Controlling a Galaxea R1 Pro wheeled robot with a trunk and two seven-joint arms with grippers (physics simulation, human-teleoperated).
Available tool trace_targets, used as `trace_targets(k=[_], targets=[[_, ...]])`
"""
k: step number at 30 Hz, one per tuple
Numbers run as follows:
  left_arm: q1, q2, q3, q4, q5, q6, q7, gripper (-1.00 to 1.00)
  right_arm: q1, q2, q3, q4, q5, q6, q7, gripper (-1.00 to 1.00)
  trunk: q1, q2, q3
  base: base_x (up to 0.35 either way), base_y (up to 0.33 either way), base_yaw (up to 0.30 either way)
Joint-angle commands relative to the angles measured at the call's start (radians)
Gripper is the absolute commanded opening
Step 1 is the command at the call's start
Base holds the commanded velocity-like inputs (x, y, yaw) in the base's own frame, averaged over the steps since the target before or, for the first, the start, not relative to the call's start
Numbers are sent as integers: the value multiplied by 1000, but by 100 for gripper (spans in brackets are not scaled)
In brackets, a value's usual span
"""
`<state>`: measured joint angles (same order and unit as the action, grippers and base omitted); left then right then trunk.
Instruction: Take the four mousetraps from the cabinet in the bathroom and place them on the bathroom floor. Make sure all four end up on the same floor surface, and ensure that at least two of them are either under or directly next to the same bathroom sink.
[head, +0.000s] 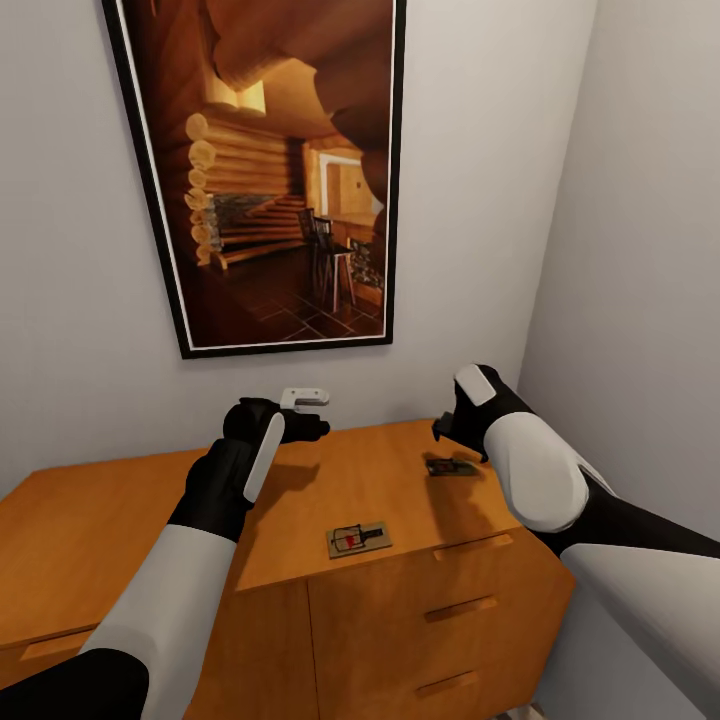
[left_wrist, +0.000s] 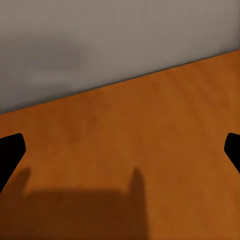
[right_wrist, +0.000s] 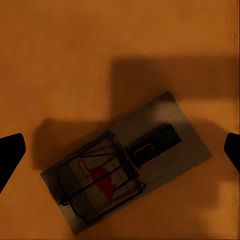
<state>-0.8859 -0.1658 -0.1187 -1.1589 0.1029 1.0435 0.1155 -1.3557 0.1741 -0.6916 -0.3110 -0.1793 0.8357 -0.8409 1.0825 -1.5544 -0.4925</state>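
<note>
Right wrist view, mousetrap (right_wrist: 127, 165) below spread fingers (right_wrist: 10, 155)

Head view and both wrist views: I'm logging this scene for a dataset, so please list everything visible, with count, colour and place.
mousetraps: two, tan with dark wire and a red spot; one near the cabinet top's front edge, one under the right pincer, further back.
cabinet: one, orange-brown, drawers with bar handles, against the wall.
framed picture: one, black frame, log-cabin interior, on the wall above the cabinet.
walls: pale grey, meeting in a corner at right.
left pincer: black and white, open, above the cabinet top's rear.
right pincer: black and white, open, above the further mousetrap.
</note>
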Motion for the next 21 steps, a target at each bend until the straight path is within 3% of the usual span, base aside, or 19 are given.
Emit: trace_targets(k=[1,14,21], targets=[[-1,0,-1,-1,11,4,10,100,0,0,0,-4,-13,3,-15,100,0,-1,-1,0,0,0],[-1,0,-1,-1,11,4,10,100,0,0,-3,-18,-23,16,-29,100,0,-1,-1,0,0,-8],[-1,0,-1,-2,11,4,10,100,0,0,0,-18,-23,19,-31,100,0,-1,-1,0,0,-178]])
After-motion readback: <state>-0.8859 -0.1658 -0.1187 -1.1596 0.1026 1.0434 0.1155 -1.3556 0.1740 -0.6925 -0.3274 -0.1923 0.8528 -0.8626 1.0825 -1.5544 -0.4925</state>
